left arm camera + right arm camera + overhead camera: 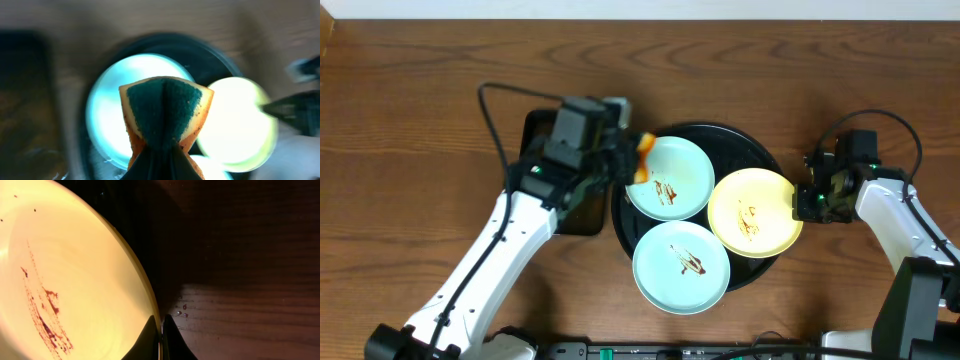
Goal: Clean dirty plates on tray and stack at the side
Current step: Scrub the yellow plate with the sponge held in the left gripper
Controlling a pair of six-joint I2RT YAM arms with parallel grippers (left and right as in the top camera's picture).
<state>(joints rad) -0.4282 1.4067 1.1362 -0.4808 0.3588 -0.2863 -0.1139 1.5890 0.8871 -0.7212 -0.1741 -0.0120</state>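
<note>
Pinched the rim of the yellow plate (pixel 75 265) between the jaws at the bottom edge. Showed reddish-brown smears (pixel 45 310) across its face. Lay against the dark tray (pixel 145 210), small specks (pixel 181 311) dotting the wooden counter (pixel 250 330) just beside.

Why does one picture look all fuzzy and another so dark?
Left wrist view: the sponge in the left claw is fairly sharp, but the mint-blue plate behind it is a blurry, glowing blob. Right wrist view: the yellow plate is brightly lit, while the table beyond it sinks into shadow. Overhead view: even light, everything sharp but the moving left claw and its sponge.
</note>
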